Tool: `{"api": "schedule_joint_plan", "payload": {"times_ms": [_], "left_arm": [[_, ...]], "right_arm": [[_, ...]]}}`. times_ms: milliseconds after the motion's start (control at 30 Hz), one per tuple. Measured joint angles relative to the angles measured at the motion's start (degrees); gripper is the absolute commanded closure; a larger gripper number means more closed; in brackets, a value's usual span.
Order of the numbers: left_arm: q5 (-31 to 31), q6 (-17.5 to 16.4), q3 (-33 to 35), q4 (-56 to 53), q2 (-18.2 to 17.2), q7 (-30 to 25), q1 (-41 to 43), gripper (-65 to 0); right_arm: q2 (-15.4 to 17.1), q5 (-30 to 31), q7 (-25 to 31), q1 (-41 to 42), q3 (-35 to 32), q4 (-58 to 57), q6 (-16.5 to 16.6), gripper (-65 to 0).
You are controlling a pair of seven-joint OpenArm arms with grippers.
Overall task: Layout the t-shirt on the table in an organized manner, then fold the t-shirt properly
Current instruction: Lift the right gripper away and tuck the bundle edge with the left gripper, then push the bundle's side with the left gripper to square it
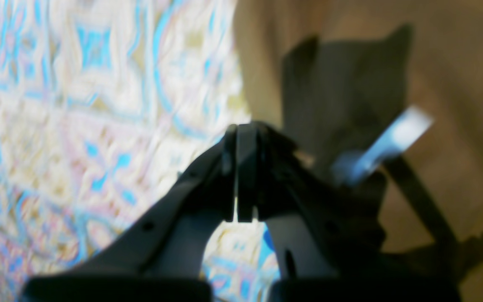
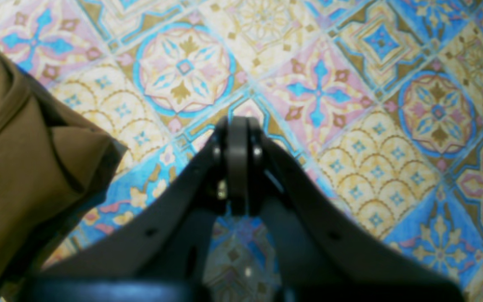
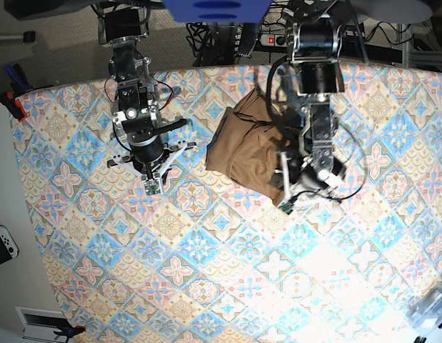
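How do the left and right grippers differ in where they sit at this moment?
The left gripper sits at the t-shirt's front edge, cloth right beside it; the right gripper is over bare table, apart from the shirt. The left wrist view is blurred, the right wrist view sharp. Both are shut and hold nothing.

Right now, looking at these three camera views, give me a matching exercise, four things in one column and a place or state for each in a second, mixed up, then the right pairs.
Column one:
1. t-shirt
2. left gripper
3. right gripper
4. table

Column two:
A. shut over bare patterned cloth, apart from the garment
B. crumpled in a heap near the far edge
C. covered in pastel tile pattern
D. shut, at the near edge of the tan cloth

Pairs: 1-B, 2-D, 3-A, 4-C
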Motion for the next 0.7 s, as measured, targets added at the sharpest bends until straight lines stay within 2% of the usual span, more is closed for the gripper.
{"api": "schedule_joint_plan", "payload": {"times_ms": [200, 333, 433, 567, 633, 700], "left_arm": [[3.56, 0.11, -0.55, -2.45, 4.39, -1.9, -0.85, 0.0], [3.23, -0.11, -5.35, 4.98, 4.96, -1.7, -0.07, 0.0], [4.2, 0.39, -7.63, 11.32, 4.02, -1.18, 1.46, 0.0], [6.91, 0.09, -5.73, 16.52, 2.14, 7.15, 8.35, 0.0], [6.38, 0.02, -5.01, 17.22, 2.21, 8.26, 11.76, 0.0], [6.08, 0.17, -5.01, 17.4, 4.37, 8.26, 14.56, 0.0]], "right_arm": [[0.0, 0.0, 0.0, -0.09, 0.24, 0.09, 0.0, 0.0], [0.02, -0.02, -0.02, -0.2, 0.31, 0.09, -0.02, 0.0], [0.0, -0.02, -0.04, -0.15, 0.31, 0.07, -0.04, 0.0], [0.0, 0.0, -0.02, -0.15, 0.07, -0.09, -0.02, 0.0], [0.02, -0.02, 0.11, 0.15, 0.02, -0.33, -0.04, 0.0], [0.02, -0.02, 0.09, 0.26, -0.09, -0.35, -0.04, 0.0]]}}
